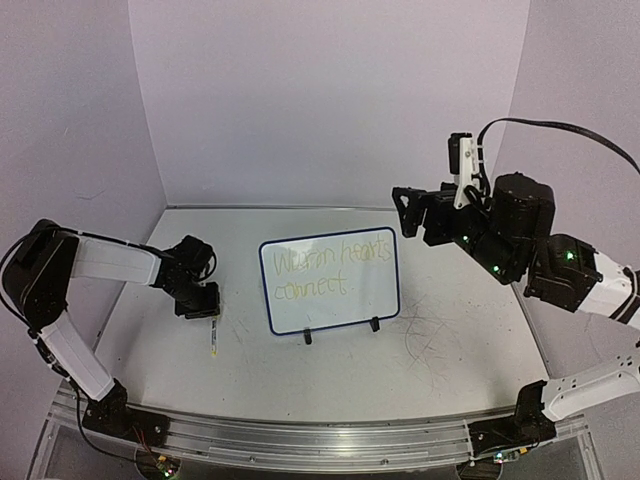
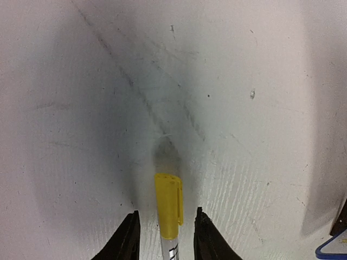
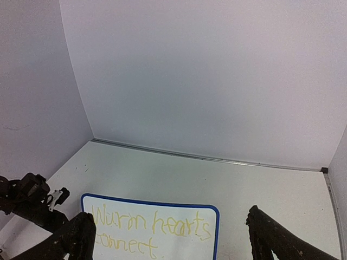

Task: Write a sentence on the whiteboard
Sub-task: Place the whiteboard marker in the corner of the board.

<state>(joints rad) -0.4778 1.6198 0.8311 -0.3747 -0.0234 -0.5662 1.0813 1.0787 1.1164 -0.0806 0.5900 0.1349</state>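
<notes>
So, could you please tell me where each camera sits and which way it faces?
Top external: fixed above and behind the robot, looking down on the table; shows the left gripper over a marker, right gripper raised.
Left wrist: looks down at the table; its fingers flank the marker, gaps either side.
Right wrist: high, facing the back wall; its wide-open fingers frame the whiteboard.
Shared: top and right wrist both show the sentence.

The whiteboard point(image 1: 345, 312) is white with a dark-blue frame and black feet; the sentence point(image 1: 330, 268) is faint yellow-green. The marker point(image 2: 168, 206) has a yellow cap. The white desk point(image 1: 450, 365) bears grey scratches.
</notes>
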